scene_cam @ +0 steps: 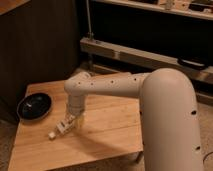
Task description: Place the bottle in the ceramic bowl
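Gripper (69,123) low over table (112,131), right at bottle (58,130); you cannot tell if clamped. Bottle slants, cap toward table, near bowl (34,106), not touching.

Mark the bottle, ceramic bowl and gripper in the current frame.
bottle (58,130): camera view, middle of its body.
ceramic bowl (31,109): camera view, bare inner floor.
gripper (71,123): camera view, its tip, by the bottle's right end.

Arm bent down; gripper (69,124) low left, jaws apart.
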`<state>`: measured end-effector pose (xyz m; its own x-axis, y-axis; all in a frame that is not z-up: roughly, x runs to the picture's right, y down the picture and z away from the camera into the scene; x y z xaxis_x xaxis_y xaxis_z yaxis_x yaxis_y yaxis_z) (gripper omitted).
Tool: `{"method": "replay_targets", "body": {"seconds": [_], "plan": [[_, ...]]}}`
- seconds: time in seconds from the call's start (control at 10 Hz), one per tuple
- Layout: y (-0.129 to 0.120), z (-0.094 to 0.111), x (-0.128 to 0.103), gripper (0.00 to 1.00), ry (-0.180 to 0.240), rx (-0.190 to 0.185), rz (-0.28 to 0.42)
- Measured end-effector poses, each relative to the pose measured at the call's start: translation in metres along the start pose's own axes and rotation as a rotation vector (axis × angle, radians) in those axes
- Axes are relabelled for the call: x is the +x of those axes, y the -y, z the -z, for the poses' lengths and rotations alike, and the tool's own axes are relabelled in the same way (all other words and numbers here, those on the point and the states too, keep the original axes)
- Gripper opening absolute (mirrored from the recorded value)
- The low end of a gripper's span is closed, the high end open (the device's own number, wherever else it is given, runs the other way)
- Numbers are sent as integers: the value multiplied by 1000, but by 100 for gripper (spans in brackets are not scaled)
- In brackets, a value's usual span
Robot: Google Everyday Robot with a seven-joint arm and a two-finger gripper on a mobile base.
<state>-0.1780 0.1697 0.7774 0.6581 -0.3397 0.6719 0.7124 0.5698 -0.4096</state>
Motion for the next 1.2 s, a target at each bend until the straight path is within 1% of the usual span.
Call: {"method": "replay_targets", "body": {"seconds": [0.2, 0.5, 0.6, 0.7, 0.8, 0.9, 1.2], "plan": [[12, -8, -3, 65, 8, 2, 0], [28, -15, 0, 65, 17, 10, -4], [28, -18, 5, 65, 16, -1, -2], [29, -25, 5, 65, 17, -15, 8], [30, -29, 4, 65, 20, -19, 14], [27, -34, 8, 65, 22, -31, 12], [25, -48, 7, 65, 30, -57, 13]]}}
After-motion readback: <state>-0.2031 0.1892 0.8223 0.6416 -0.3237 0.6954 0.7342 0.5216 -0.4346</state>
